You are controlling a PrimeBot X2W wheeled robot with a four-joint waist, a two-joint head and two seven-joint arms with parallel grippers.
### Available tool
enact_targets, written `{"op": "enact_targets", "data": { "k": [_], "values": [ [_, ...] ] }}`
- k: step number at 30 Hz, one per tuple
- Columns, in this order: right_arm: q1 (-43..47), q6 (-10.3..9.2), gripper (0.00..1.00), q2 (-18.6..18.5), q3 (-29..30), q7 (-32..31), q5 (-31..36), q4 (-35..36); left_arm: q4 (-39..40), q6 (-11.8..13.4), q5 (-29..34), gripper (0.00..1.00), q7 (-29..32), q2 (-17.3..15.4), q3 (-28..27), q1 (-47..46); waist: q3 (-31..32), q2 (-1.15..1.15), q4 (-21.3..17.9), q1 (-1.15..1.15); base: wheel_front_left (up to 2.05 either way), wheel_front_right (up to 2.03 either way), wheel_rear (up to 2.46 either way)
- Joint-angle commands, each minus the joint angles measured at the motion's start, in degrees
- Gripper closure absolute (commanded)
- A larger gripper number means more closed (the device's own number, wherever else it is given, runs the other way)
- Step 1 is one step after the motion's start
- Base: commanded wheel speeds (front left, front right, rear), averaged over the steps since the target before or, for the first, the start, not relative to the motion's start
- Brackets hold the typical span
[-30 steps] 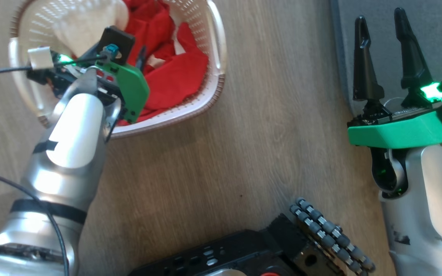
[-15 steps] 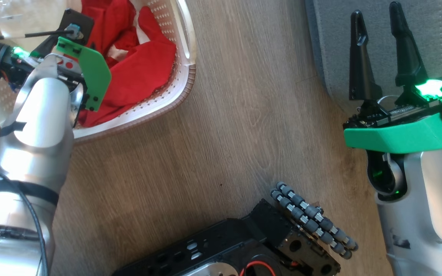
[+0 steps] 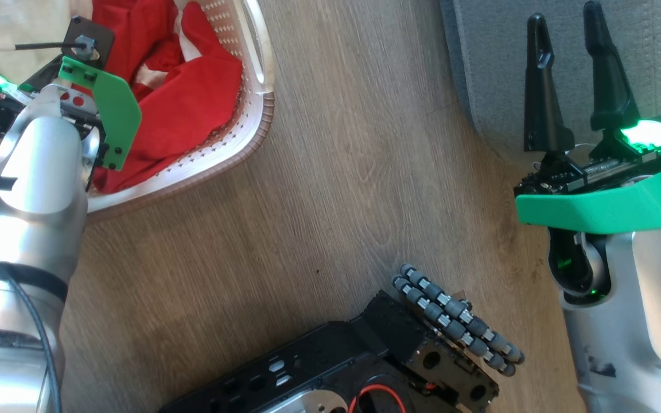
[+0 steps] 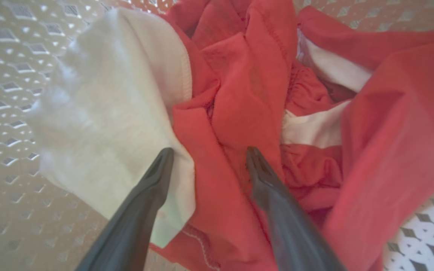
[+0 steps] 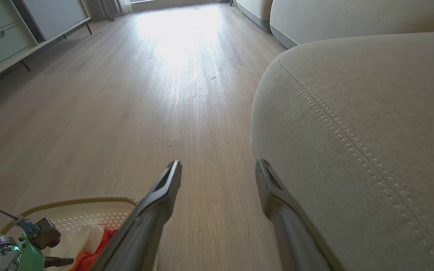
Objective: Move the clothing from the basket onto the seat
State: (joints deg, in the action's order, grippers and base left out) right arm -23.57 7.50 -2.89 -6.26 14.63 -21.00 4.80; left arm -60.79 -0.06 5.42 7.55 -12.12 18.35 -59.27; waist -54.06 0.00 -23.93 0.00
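The clothing is lying bunched in the basket, straight ahead of the left tool, the nearer one. Its fingers are standing wide apart astride a red fold, gripping nothing. The right tool, also spread and empty, is hovering at the seat, well apart from the basket.

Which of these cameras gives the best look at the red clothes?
The left wrist view: the clothing lies close up, red folds and white parts plain, before the open left gripper. The head view catches part behind the left arm; the right wrist view, a small scrap.
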Motion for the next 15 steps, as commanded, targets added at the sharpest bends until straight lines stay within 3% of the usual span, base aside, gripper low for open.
{"op": "enact_targets", "data": {
  "k": [1,4,5,6,7,8,15],
  "values": [
    [3.39,-0.01,0.00,0.01,-0.68,0.37,-0.58,1.87,0.36,-0.08,-0.37,0.00,-0.41,-1.27,-0.56,-0.64,-0.22,0.00,-0.22,0.00,0.00,0.00,0.00],
    [3.59,-0.01,0.00,0.01,-0.36,0.37,-0.89,1.93,-0.46,-0.09,-0.69,0.00,-0.91,-1.14,-0.35,-0.95,-0.28,0.00,-0.33,0.00,0.00,0.00,0.00],
    [3.64,-0.01,0.00,0.01,-0.31,0.37,-0.92,1.92,-0.74,-0.11,-0.67,0.15,-1.07,-1.13,-0.16,-1.05,-0.28,0.00,-0.34,0.00,0.00,0.00,0.00],
    [3.68,-0.01,0.00,0.01,-0.29,0.37,-0.95,1.89,-0.98,-0.26,-0.64,0.50,-1.32,-1.14,0.07,-1.17,-0.26,0.00,-0.36,0.00,0.00,0.00,0.00],
    [3.69,-0.01,0.00,0.01,-0.34,0.37,-0.99,1.87,-1.21,-0.41,-0.52,0.65,-1.66,-1.22,0.38,-1.29,-0.21,0.00,-0.38,0.00,0.00,0.00,0.00],
    [3.67,-0.01,0.00,0.01,-0.38,0.37,-1.02,1.84,-1.53,-0.54,-0.47,1.00,-1.85,-1.26,0.62,-1.37,-0.13,0.00,-0.39,0.00,0.00,0.00,0.00],
    [3.78,-0.01,0.00,0.02,0.36,0.37,-0.66,1.68,-3.04,-1.44,-2.23,1.00,-4.22,-0.58,0.44,-1.71,1.16,0.00,0.50,0.00,0.00,0.00,0.00]
  ]
}}
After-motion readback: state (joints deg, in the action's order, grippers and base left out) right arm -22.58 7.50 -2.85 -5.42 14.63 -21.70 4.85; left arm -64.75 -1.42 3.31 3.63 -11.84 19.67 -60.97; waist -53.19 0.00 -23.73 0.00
